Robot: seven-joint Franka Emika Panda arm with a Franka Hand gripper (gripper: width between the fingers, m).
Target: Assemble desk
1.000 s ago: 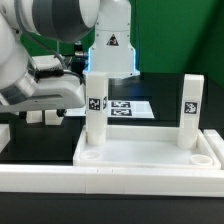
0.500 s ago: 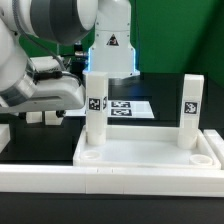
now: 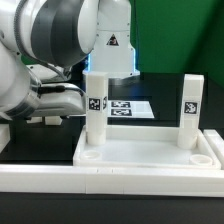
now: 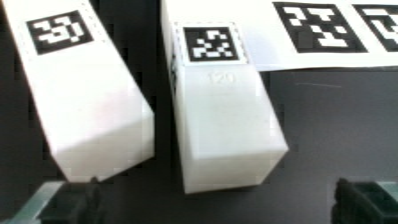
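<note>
The white tray-like tabletop point(image 3: 140, 160) lies at the front of the exterior view. Two white legs stand upright in its far corners, one on the exterior view's left point(image 3: 95, 108) and one on its right point(image 3: 190, 110). Two more tagged white legs lie loose on the dark table in the wrist view, one point(image 4: 80, 100) beside the other point(image 4: 222, 110). My gripper point(image 4: 217, 205) hangs open just above them. Its dark fingers point(image 4: 71, 205) stand wide apart, on either side of the end of the middle leg, and hold nothing. In the exterior view the gripper point(image 3: 45, 117) is low at the left, partly hidden by the arm.
The marker board point(image 3: 128, 108) lies behind the tabletop and also shows in the wrist view point(image 4: 329, 30). A long white border rail point(image 3: 100, 182) runs along the front of the tabletop. The robot's base point(image 3: 112, 50) stands at the back.
The arm has swung and its big joint now fills more of the exterior view's upper left. The gripper has dropped slightly lower at the left. The tabletop and upright legs have not moved.
</note>
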